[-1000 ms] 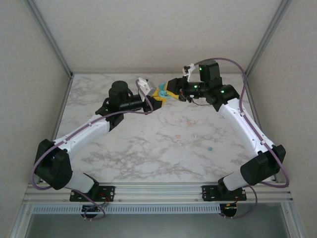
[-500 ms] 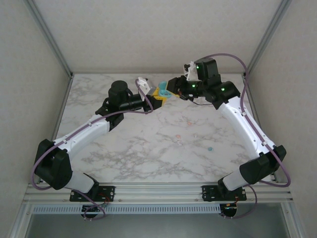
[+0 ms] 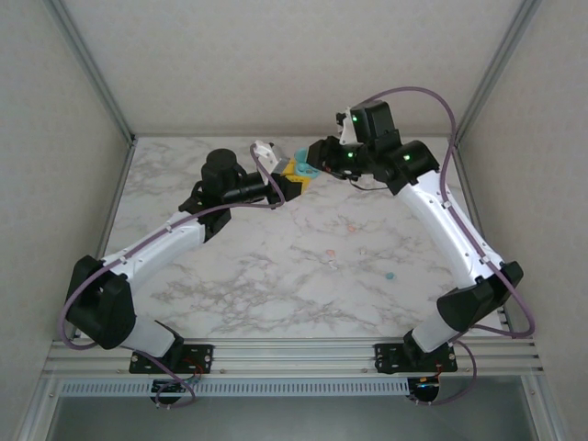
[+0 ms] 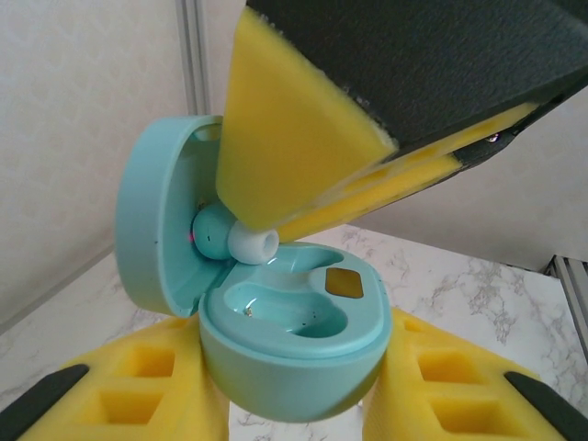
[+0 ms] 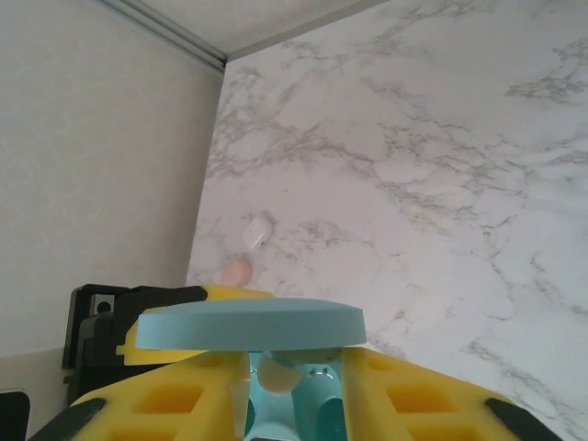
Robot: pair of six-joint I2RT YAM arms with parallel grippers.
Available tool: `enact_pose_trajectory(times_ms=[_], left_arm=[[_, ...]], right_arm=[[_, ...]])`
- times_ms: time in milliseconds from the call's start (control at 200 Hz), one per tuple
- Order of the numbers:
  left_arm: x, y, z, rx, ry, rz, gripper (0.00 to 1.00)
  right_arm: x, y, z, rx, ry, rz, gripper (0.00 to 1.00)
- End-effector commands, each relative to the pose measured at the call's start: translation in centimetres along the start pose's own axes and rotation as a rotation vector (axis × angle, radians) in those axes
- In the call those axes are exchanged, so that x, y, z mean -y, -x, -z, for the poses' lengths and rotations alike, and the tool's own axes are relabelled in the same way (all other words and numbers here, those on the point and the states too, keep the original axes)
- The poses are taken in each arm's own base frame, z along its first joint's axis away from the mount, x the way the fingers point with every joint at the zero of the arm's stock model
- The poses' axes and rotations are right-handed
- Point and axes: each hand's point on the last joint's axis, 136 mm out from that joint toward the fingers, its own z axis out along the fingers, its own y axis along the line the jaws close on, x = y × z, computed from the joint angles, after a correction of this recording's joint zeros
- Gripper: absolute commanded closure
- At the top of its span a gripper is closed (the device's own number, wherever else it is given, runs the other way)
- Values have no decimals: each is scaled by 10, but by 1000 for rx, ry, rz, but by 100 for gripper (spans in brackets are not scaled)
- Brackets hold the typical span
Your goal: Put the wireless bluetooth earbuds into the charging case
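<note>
- Clamps the open teal charging case [image 4: 292,317] between the left gripper [image 4: 294,404] pads, above the far middle of the table [image 3: 239,276].
- Holds the right gripper part open around one teal earbud [image 4: 223,234], just above the case's sockets, close by the raised lid.
- Leaves other earbuds [image 3: 349,222] loose nearer, right of centre.
- Likely handles light, hard and slippery, with a soft white tip; best pinched across the body.

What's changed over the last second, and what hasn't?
The right hand, part open around a teal earbud, turned but stayed roughly in place over the open charging case. No pickup or release is visible. The left hand keeps the case clamped in place, and the loose earbuds on the table have not moved.
</note>
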Motion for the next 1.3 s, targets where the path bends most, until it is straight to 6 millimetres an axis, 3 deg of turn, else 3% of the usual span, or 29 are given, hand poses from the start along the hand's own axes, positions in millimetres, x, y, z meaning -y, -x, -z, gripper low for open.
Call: enact_pose_trajectory(times_ms=[0,225,486,856,1006,1291], left_arm=[[5,13,-5,41,-18,-15,80],[7,13,-7,40,-23,-14,80],[4,13,-7,41,-15,-11,80],[0,16,-9,58,4,-1,81],[0,17,-10,60,-8,-5,81],[2,18,-11,57,-21,-1,81]], right_arm=[[3,0,-3,3,-65,50,67],[6,3,-9,18,-132,75,66],[-8,-6,-21,-33,-108,166,70],[-21,-16,-15,-71,-41,233,71],[-4,-7,-12,-18,-143,201,69],[3,-1,-20,-15,-189,189,63]])
